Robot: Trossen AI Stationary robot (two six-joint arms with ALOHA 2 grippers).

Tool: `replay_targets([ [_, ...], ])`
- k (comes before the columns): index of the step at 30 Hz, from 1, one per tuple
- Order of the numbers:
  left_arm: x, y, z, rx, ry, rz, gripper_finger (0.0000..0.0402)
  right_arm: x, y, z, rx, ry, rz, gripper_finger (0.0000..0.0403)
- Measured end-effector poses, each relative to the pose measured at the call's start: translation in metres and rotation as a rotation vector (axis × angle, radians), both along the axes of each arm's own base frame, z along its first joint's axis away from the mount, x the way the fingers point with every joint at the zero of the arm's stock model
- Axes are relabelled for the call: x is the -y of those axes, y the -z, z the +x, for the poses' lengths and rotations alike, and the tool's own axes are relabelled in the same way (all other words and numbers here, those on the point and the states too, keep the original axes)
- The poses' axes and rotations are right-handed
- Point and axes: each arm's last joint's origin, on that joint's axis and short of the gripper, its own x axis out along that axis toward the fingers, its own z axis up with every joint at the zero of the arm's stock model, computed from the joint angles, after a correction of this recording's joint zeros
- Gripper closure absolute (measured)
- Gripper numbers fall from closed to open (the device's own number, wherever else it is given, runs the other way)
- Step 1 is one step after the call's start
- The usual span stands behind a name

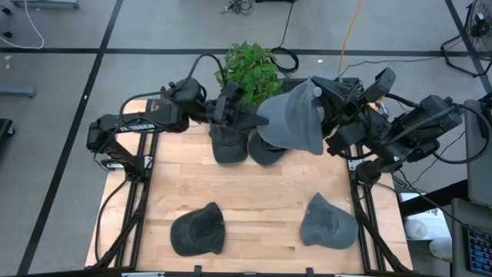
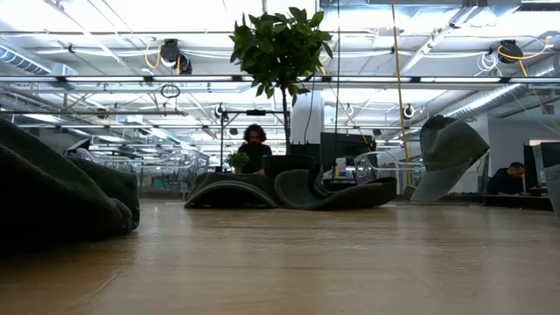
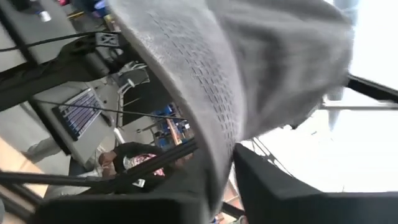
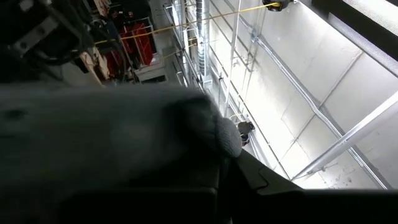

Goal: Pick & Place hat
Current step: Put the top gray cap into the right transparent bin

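A light grey hat (image 1: 292, 119) hangs in the air over the table's far middle, between my two arms; the low view shows the grey hat (image 2: 446, 153) well above the tabletop. My right gripper (image 1: 321, 94) is shut on its far right part. My left gripper (image 1: 250, 114) comes in from the left and is shut on its left edge. In the left wrist view the hat (image 3: 249, 68) fills the picture above my fingers. In the right wrist view the hat (image 4: 112, 137) covers my fingers. My left gripper pinches the grey hat's left edge (image 3: 214, 168) between its two fingers, coming roughly level from the table's left. The cloth runs down into the narrow gap between the fingers. The hat is clear of the table. My right gripper holds the grey hat at its far right part (image 1: 314, 91), coming from the table's right. The hat's own cloth (image 4: 186, 130) hides the place of contact. The hat hangs clear of the table below and beside the fingers.
Two dark hats (image 1: 228, 146) (image 1: 265, 150) lie on the table at the far middle, under the held hat. A dark hat (image 1: 197, 229) and a grey hat (image 1: 328, 221) lie near the front edge. A potted plant (image 1: 250, 68) stands behind the table.
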Motion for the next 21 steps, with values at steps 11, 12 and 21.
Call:
replay_targets([
  [11, 0.001, -0.003, -0.001, 0.056, -0.007, 0.080, 0.0392, 0.000, 0.000, 0.000, -0.009, 0.005, -0.011, 0.0403],
  [12, 0.000, -0.003, -0.001, 0.062, -0.013, 0.088, 0.0392, 0.000, 0.000, 0.000, -0.010, 0.006, -0.012, 0.0403],
  [21, 0.002, -0.017, -0.012, 0.213, -0.052, 0.209, 0.0392, 0.000, 0.001, 0.000, 0.049, -0.017, 0.088, 0.0357],
])
